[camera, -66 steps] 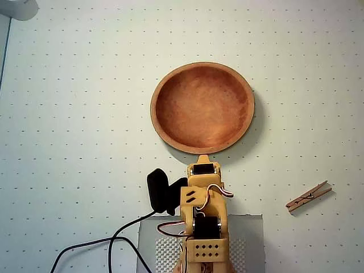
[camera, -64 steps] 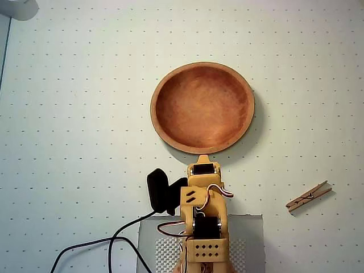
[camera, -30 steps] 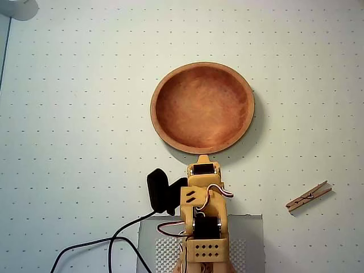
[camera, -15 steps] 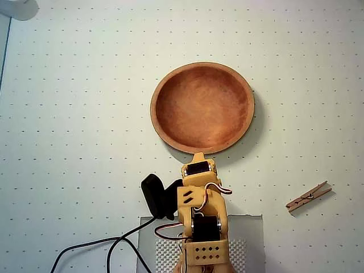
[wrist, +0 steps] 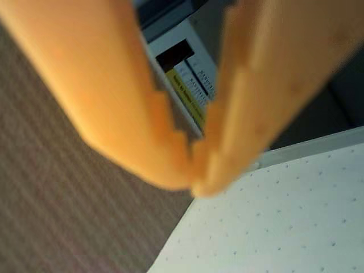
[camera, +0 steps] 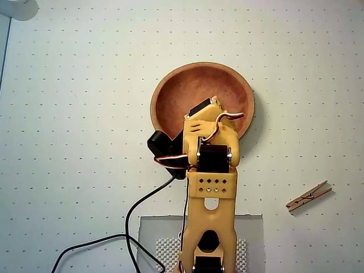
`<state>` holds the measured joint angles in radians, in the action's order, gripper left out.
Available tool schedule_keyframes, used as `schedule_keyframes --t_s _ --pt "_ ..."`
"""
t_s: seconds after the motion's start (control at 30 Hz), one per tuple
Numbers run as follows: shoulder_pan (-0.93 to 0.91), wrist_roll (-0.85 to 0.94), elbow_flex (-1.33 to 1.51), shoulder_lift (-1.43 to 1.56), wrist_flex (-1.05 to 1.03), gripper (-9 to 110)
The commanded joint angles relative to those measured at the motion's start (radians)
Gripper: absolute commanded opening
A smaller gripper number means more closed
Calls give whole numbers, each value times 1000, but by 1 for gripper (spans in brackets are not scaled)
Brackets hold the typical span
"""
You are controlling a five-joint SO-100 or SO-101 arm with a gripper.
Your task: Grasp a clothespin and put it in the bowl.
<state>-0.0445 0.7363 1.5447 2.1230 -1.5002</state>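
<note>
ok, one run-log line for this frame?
phase: approach | claw: shut, empty | arm: over bowl | clothespin: on table, right of arm in overhead view, untouched

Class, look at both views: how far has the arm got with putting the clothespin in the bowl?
Nothing is done yet: the clothespin lies on the table, right of the arm in the overhead view, and the visible part of the bowl is empty. The gripper is shut and holds nothing. Reaching, grasping, carrying and dropping all remain.
</note>
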Motion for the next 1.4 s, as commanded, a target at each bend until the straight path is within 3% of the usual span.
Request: schedule_keyframes --t_s 0.0,0.33,0.93,1.37 --pt "-11 204 -247 -130 -190 -3" --pt "-278 588 -258 -221 -290 -3" --pt "-577 640 110 -232 -288 -3" --pt "-798 788 101 -350 -282 -3"
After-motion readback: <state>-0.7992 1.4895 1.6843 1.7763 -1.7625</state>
